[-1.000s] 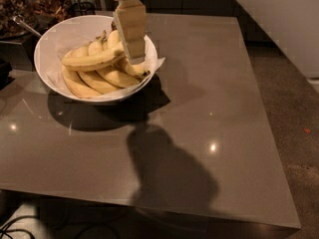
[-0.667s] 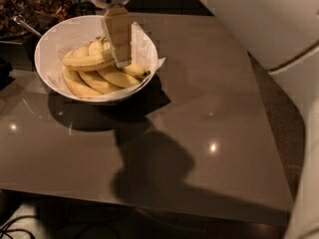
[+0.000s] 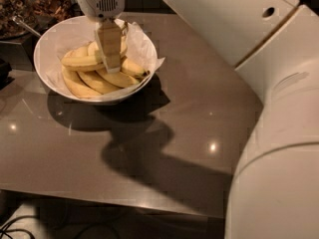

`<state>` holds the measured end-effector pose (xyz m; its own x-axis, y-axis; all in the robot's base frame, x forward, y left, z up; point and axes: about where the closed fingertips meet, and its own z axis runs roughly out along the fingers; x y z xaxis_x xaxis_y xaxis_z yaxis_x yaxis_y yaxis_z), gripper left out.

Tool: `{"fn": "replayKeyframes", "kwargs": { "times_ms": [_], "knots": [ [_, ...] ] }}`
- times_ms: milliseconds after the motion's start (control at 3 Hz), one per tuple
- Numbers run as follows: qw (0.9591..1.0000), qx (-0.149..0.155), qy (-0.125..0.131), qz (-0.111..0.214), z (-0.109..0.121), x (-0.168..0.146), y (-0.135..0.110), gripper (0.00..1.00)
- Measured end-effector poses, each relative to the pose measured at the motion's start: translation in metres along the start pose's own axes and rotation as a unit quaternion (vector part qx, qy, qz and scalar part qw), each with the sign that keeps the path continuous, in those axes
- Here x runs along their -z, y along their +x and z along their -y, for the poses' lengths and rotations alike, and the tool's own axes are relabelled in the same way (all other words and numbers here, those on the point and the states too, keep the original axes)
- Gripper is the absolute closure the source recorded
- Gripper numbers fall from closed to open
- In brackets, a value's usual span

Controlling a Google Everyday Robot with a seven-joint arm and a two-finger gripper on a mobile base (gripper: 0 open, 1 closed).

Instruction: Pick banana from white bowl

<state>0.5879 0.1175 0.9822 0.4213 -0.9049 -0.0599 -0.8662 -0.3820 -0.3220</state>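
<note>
Camera view showed the banana (image 3: 79, 61) lying atop the others inside the white bowl (image 3: 42, 59), with the end effector (image 3: 112, 66) lowered over its middle; whether it was apart or clamped, I could not tell. A good pick needed a firm hold and a straight lift. The glossy brown surface (image 3: 189, 108) sat in a dim room.

Tool (image 3: 112, 67) low inside bowl (image 3: 40, 59), hanging straight down from white wrist housing (image 3: 102, 1), tip among fruit near bowl's middle. Banana (image 3: 79, 61) lies crosswise atop pile, middle at tool. Other bananas (image 3: 112, 77) bunched beneath, one dark-tipped toward right rim. Crumpled paper (image 3: 144, 44) lines bowl, overhangs right edge. Bowl at far left of glossy brown surface (image 3: 199, 108). White arm (image 3: 279, 148) fills right side; shadow across surface.
</note>
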Motion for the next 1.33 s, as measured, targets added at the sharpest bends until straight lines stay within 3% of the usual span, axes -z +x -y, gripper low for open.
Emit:
{"fn": "replayKeyframes", "kwargs": {
  "times_ms": [333, 1333],
  "knots": [
    [0.9999, 0.002, -0.011, 0.005, 0.006, -0.013, -0.004, 0.31],
    [0.9991, 0.007, -0.041, 0.006, 0.011, -0.045, -0.011, 0.33]
  ]
}}
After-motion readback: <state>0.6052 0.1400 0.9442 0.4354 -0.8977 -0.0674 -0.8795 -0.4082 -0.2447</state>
